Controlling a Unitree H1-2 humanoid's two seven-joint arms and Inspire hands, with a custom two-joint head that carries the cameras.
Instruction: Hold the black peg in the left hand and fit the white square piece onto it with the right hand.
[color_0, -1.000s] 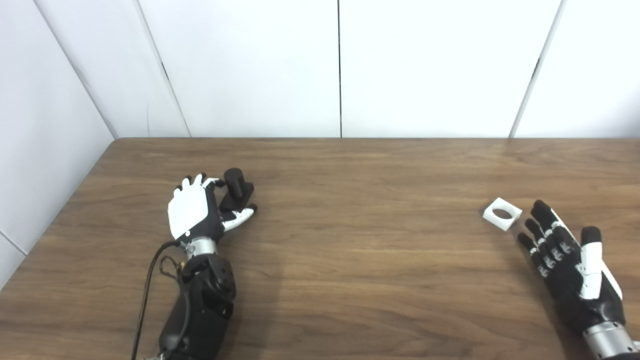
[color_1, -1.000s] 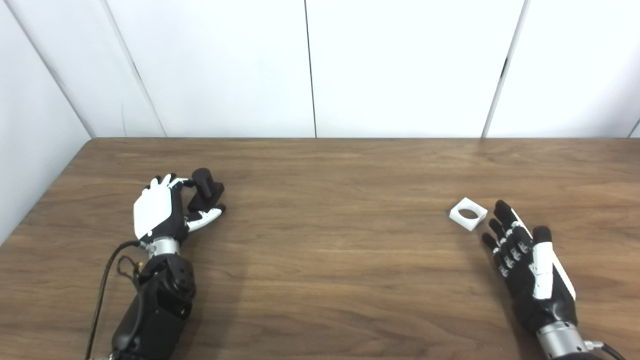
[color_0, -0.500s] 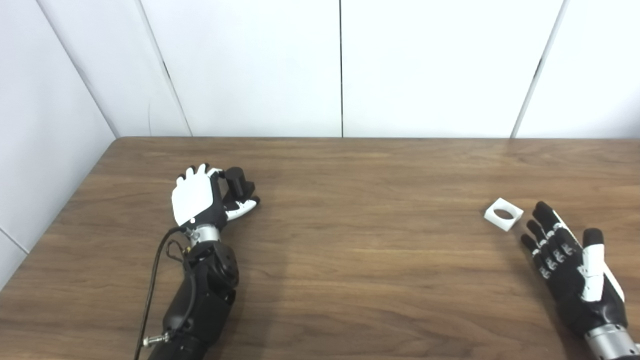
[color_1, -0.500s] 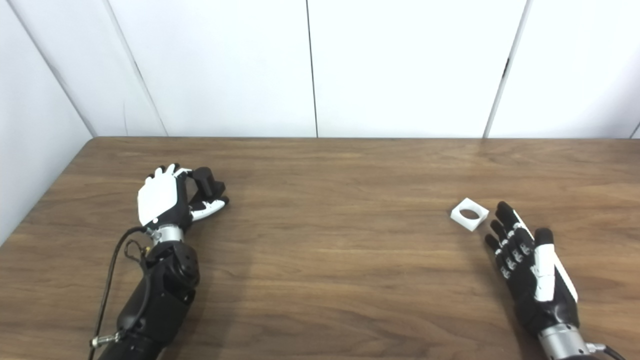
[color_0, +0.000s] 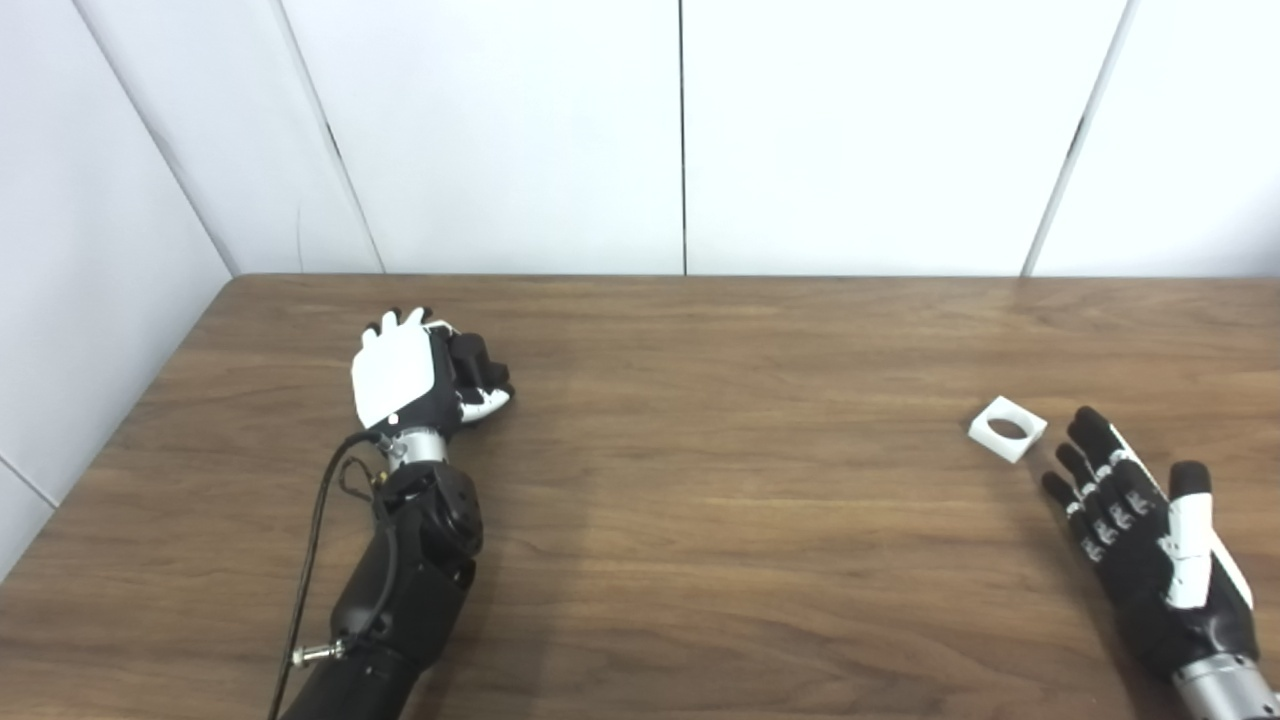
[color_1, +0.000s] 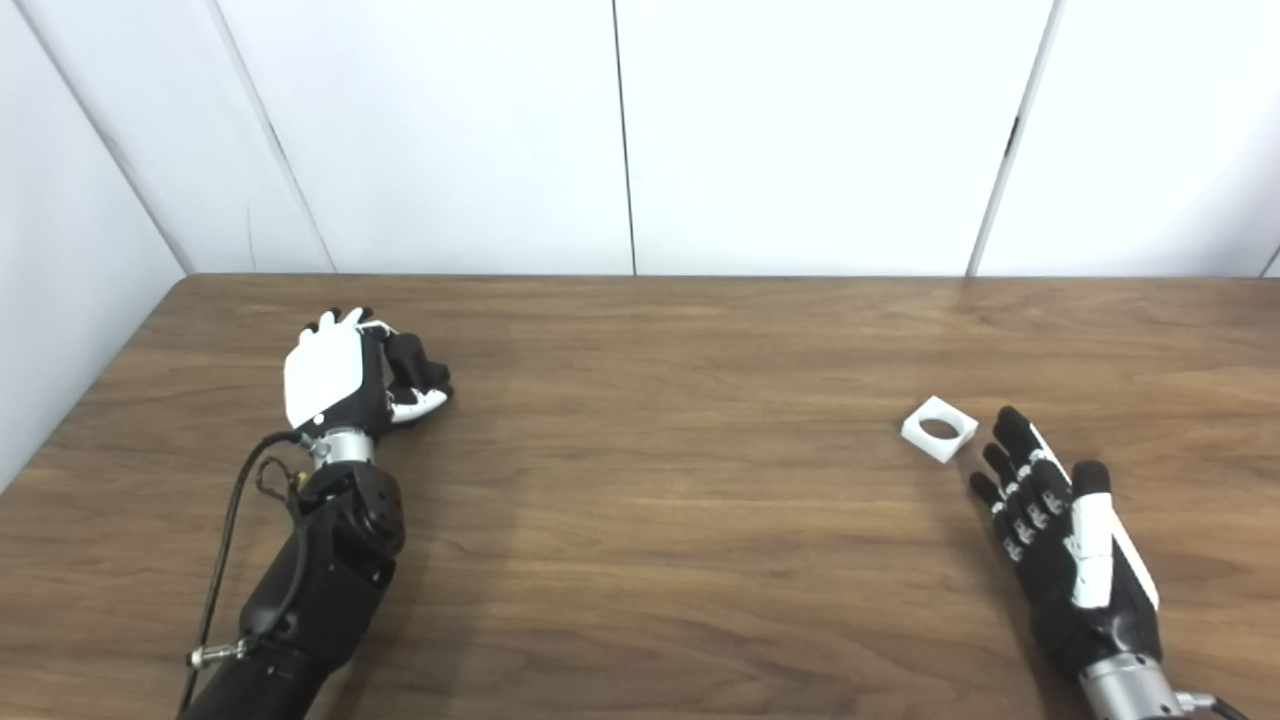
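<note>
The black peg (color_0: 473, 357) is at the table's left, inside my left hand (color_0: 397, 370). The fingers curl over its far side and the thumb (color_0: 489, 400) lies under its near side, so the hand is closing on it and hides part of it. The peg also shows in the right eye view (color_1: 410, 360). The white square piece (color_0: 1007, 428), with a round hole, lies flat on the table at the right. My right hand (color_0: 1145, 535) is open, palm turned up and to the left, just near and right of the piece, not touching it.
The brown wooden table (color_0: 700, 480) meets white wall panels (color_0: 680, 130) at its far edge. A black cable (color_0: 310, 560) hangs along my left forearm. Nothing else is on the table.
My left hand has moved farther from me and closed in around the black peg, which now sits deeper in the hand. My right hand and the white piece have stayed in place.
</note>
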